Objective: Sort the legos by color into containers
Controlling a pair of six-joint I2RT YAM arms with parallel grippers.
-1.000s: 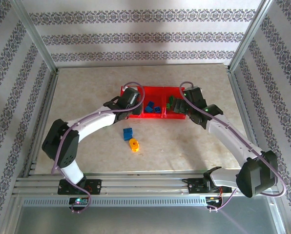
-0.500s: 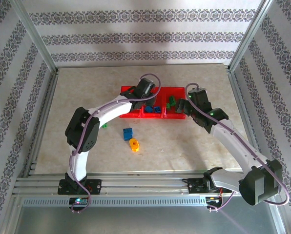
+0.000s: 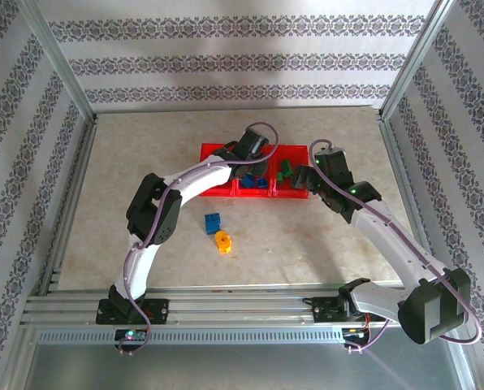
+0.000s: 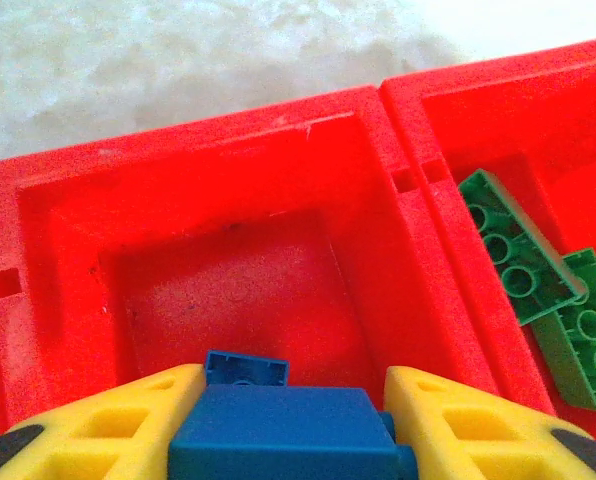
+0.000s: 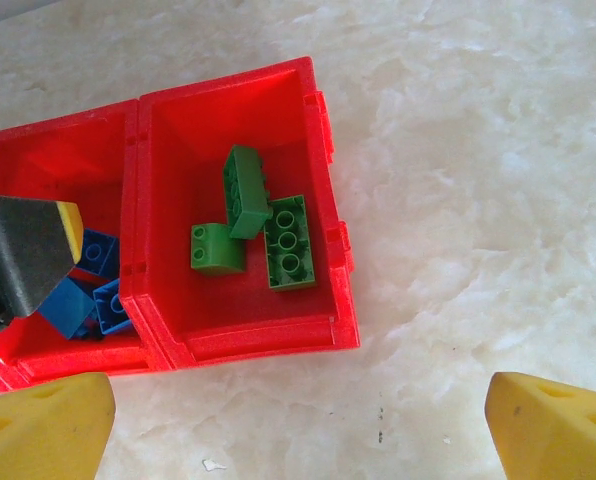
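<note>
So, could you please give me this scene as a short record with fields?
Left gripper: shut on a held blue brick, over the middle compartment of the tray
Right gripper: open, empty, near the right compartment
Right compartment: three green bricks
Middle compartment: blue bricks
On table: loose blue brick, yellow brick

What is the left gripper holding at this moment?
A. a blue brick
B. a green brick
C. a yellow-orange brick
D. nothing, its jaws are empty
A: in the left wrist view a blue brick sits clamped in the left gripper, above a compartment of the red tray.
</note>
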